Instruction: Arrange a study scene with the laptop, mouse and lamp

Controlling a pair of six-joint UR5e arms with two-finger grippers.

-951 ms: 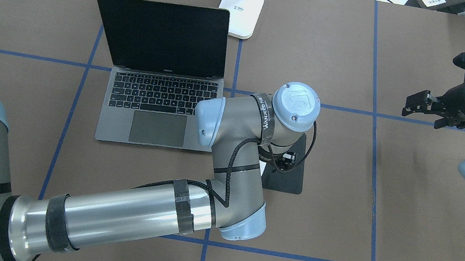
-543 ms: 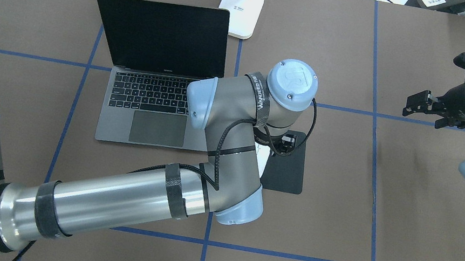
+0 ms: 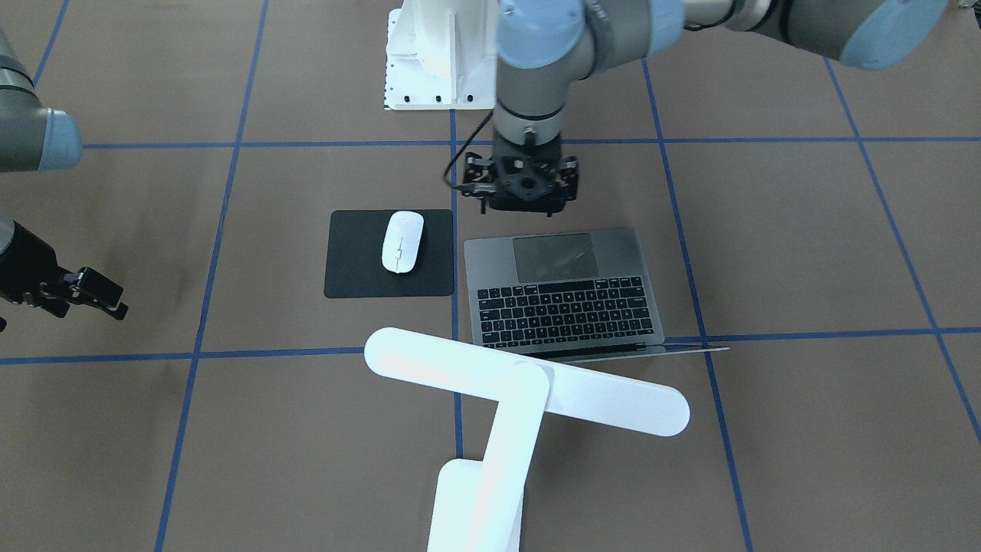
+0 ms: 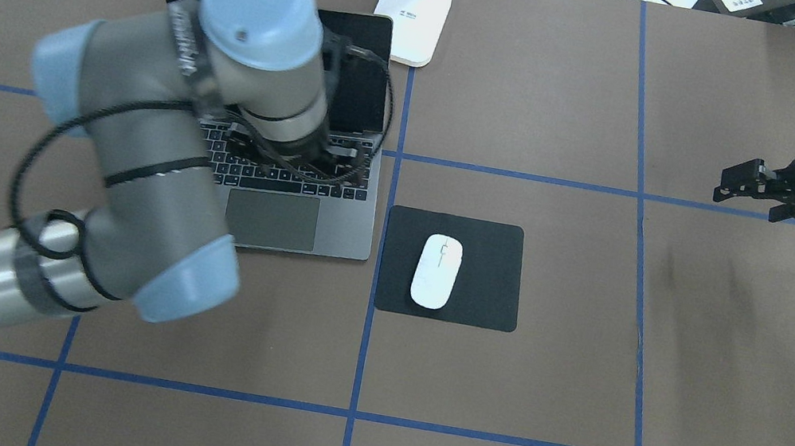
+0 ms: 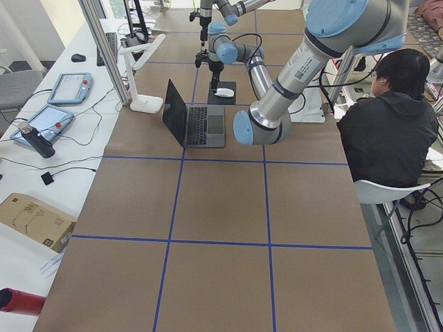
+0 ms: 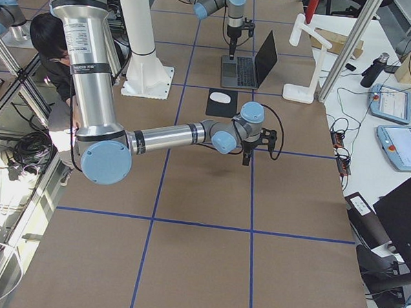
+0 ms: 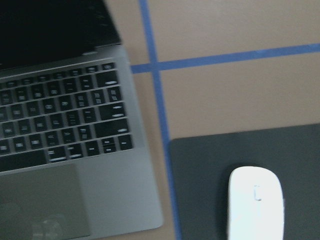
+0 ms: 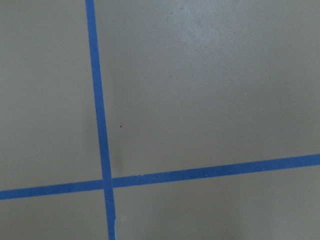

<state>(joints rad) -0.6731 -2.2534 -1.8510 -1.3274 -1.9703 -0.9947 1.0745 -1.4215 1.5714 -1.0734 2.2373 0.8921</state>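
The open grey laptop (image 4: 269,218) sits left of centre, its dark screen facing me; it also shows in the left wrist view (image 7: 75,130). The white mouse (image 4: 436,271) lies alone on the black square pad (image 4: 490,271), right of the laptop. The white lamp (image 3: 529,379) stands behind the laptop, its base (image 4: 411,19) at the far edge and its bar head over the laptop's back. My left gripper (image 3: 522,205) hangs above the laptop's front edge, looks open and holds nothing; the wrist hides it from overhead. My right gripper (image 4: 726,189) hovers open and empty at the far right.
The white bolted pedestal (image 3: 429,61) stands at the robot's side of the table. Blue tape lines grid the brown table. A seated person (image 5: 387,117) is beside the table near the robot. Tablets and cables lie on the bench beyond the lamp.
My left arm has swung from over the black pad to over the laptop, uncovering the mouse on the pad. My right gripper has drifted slightly outward.
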